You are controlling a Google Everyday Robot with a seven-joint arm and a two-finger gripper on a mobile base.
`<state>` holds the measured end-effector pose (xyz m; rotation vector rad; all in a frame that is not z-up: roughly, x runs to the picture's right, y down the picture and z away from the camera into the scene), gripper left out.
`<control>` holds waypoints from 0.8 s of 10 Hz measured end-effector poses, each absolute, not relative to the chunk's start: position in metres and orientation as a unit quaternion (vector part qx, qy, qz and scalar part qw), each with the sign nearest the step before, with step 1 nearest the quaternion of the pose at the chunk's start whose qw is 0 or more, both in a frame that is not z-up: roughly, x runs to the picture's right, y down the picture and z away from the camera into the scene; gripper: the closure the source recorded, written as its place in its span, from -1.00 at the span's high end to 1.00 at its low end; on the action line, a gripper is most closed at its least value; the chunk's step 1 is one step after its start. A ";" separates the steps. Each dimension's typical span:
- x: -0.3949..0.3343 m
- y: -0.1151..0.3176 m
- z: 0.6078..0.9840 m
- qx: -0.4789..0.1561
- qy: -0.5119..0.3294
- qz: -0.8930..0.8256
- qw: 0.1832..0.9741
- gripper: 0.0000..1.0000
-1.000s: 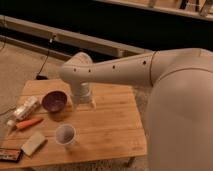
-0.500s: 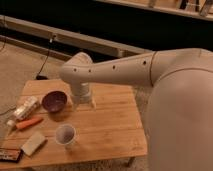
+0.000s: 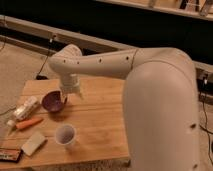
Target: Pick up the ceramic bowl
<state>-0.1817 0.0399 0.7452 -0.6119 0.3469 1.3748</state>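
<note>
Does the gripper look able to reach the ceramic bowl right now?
Probably yes: the gripper hangs well above the rim of the ceramic bowl, with nothing between them. The white cup stands apart, nearer the table's front edge.

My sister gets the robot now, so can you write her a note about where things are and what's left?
The gripper: high over the wooden table, well above the rim of the ceramic bowl.
Bowl: resting on the table's left side, not lifted.
The white cup stands apart, nearer the front edge.
Under way: reach to the bowl.
Left: secure the grasp, lift the bowl.
</note>
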 end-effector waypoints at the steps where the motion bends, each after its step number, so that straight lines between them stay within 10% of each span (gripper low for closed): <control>1: -0.193 0.029 0.753 -0.274 0.151 0.617 0.722 0.30; 8: -0.241 0.018 0.804 -0.279 0.127 0.617 0.725 0.30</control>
